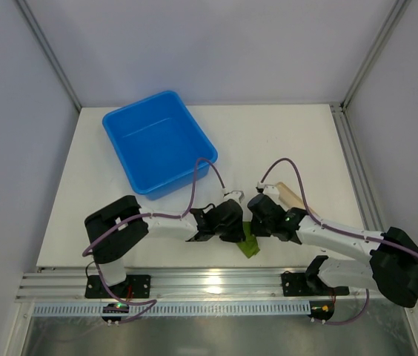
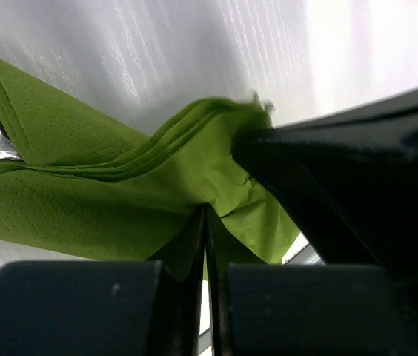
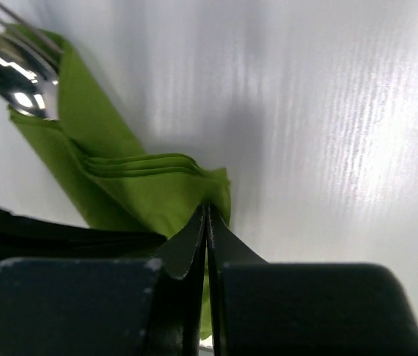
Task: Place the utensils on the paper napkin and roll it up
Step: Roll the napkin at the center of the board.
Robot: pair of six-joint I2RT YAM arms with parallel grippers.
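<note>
the left gripper [image 2: 205,215] and right gripper [image 3: 207,215] are each pinched fully shut on the green paper napkin [image 3: 131,185], likely so the wrap cannot spring open. it lies at the table's [image 1: 305,148] near edge, middle. the utensils [image 3: 15,78] are tucked inside, heads poking out.

You have a leaf-green napkin [image 2: 113,200], its paper stamped all over with a fine dotted grain. Your spoon [image 3: 12,74] is mirror-bright silver with white glints, and the fork [image 3: 16,22] shows the same silver. Both the left gripper [image 2: 206,222] and the right gripper [image 3: 207,222] are plain matte black. From above you see a bright blue tub [image 1: 158,142], a white table [image 1: 298,141] with a faint streaked sheen, a beige cylinder [image 1: 289,194], purple cables [image 1: 203,174], and arms [image 1: 166,224] in white with black joints. The walls [image 1: 194,44] are pale grey.
</note>
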